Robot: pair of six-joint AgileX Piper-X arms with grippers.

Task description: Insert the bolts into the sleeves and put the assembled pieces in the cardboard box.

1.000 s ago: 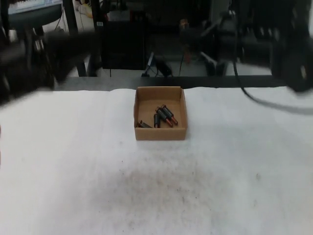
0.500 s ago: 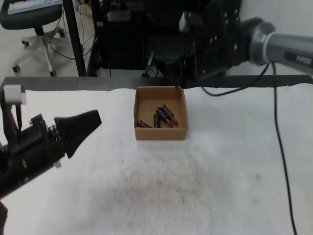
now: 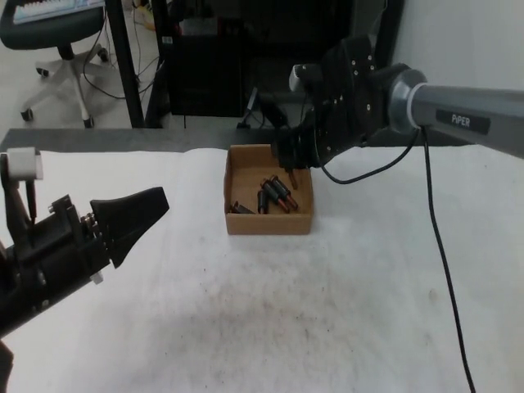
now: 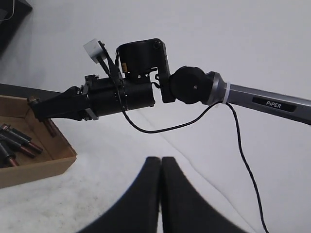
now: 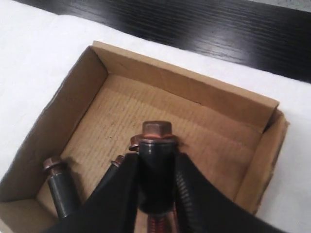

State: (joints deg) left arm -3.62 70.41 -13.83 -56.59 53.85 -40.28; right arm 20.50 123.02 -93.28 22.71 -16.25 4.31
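My right hand (image 5: pixel 156 164) is clamped on a dark sleeve (image 5: pixel 156 180) with a copper bolt (image 5: pixel 156 130) pushed through it; the bolt's head sticks out past my fingertips and its thread shows at the other end of the sleeve. Seen from the high camera, this hand (image 3: pixel 288 160) hangs over the cardboard box (image 3: pixel 237 176) at about the box's 1 o'clock corner, with the piece held above the box floor. I cannot tell whether it touches anything below. The box sits toward 12 o'clock from the middle of the white table (image 3: pixel 368 286). Several assembled pieces (image 3: pixel 277 193) already lie inside it, most of them near its 5 o'clock side and one toward 7 o'clock. My right wrist camera shows one of them (image 5: pixel 60 187) lying against a side wall. My left hand (image 4: pixel 161 162) has its two fingers pressed together with nothing between them. From the high camera it (image 3: pixel 151 201) is above the table at about 8 o'clock from the box, well apart from it, pointing toward the box.
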